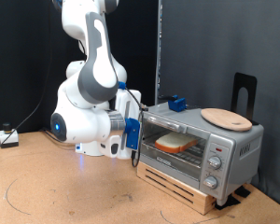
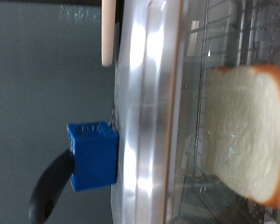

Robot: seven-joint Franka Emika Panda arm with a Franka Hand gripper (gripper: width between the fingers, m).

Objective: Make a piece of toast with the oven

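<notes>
The silver-grey oven (image 1: 213,149) stands on a wooden slatted base at the exterior view's right. Its glass door looks shut. The piece of toast (image 1: 175,142) lies on the wire rack inside and shows through the glass. My gripper (image 1: 137,157) hangs at the oven's front left corner, close to the door's edge, with nothing visible between its fingers. In the wrist view the oven's shiny front edge (image 2: 145,112) and the toast (image 2: 252,131) behind the glass take up the middle and right. The fingers do not show there.
A round light wooden board (image 1: 226,119) lies on the oven's top; its edge shows in the wrist view (image 2: 106,33). A small blue block (image 1: 177,103) (image 2: 91,156) sits on the oven's back left. A black stand (image 1: 245,93) rises behind. The wooden base (image 1: 182,185) juts forward.
</notes>
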